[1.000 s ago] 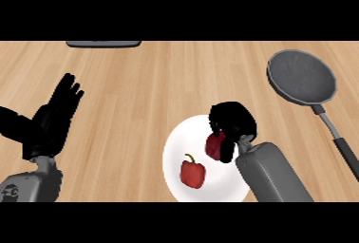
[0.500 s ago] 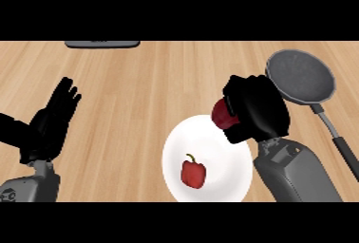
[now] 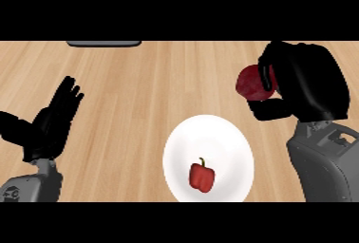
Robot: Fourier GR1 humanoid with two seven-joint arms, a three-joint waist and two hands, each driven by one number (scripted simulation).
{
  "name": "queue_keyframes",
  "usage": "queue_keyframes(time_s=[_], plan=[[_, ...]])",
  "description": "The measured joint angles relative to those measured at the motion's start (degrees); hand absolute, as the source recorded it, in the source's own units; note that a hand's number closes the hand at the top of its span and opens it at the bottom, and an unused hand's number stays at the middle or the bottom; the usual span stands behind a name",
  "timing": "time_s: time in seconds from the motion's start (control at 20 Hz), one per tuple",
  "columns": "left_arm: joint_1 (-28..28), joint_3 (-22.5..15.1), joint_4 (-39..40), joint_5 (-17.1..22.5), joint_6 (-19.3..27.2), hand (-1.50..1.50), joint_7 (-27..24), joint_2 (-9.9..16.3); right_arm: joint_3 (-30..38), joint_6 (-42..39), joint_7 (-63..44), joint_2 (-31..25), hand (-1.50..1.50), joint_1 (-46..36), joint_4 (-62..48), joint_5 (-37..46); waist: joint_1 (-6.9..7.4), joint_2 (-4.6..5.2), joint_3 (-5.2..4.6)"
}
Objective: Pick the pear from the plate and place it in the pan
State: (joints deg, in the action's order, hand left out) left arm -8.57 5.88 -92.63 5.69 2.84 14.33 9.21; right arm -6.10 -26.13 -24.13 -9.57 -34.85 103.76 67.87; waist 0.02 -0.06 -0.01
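Wooden counter [image 3: 140,95], light brown with long stripes, under everything. White plate [image 3: 210,137] low in the middle, with a small red pepper [image 3: 202,176] lying on its near part. Up and to the right of the plate, well off the wood: right hand [image 3: 301,80], fingers curled round the pear [image 3: 251,85], a dark red round fruit, peeking out on the plate side. Far to the left of the plate: left hand [image 3: 49,123], flat and open, fingers up, resting, holding nothing.

Probably the carrying step now: pear already off the plate, not yet in the pan. No pan to see; maybe hidden behind the right hand and arm, hard to tell.

To do it well: hold the fingers curled round the pear all the way. Carry high enough to clear the pan's rim. Go slow, away from the plate. Lower over the middle of the pan before opening the fingers. Round fruit, so likely to roll. Leave the pepper alone.

Above the plate, at the far edge of the counter: flat dark grey thing [image 3: 104,43], cut off, too little showing to name. No walls or other parts of the room to see.
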Motion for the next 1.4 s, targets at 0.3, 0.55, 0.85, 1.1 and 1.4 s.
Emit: queue_keyframes(time_s=[0.3,0.55,0.85,1.1,1.4], plan=[[-0.67,-0.02,0.94,-0.19,-0.17,0.00,-0.45,-0.29,9.56,5.87,4.52,-4.08,1.50,-2.52,-8.23,-2.67,0.26,0.14,0.01],[-1.92,0.26,1.47,-0.16,-0.28,0.00,0.07,-0.04,17.05,12.87,11.73,-8.82,1.50,-3.74,-18.51,-5.79,0.43,0.23,0.02],[-1.02,0.08,1.43,-0.18,-0.88,0.00,-1.02,-0.35,24.12,20.89,21.94,-15.14,1.50,-6.75,-34.91,-9.15,0.82,0.37,0.05],[-2.23,-0.74,2.03,-1.10,0.09,0.00,-0.86,-1.36,26.87,28.17,32.58,-17.94,1.50,-9.04,-50.66,-11.01,1.31,0.61,0.08],[-2.58,-0.60,2.43,-0.87,-0.74,0.00,-1.24,-0.98,28.10,35.66,42.04,-19.01,1.50,-13.00,-67.97,-11.14,2.17,0.91,0.12]])
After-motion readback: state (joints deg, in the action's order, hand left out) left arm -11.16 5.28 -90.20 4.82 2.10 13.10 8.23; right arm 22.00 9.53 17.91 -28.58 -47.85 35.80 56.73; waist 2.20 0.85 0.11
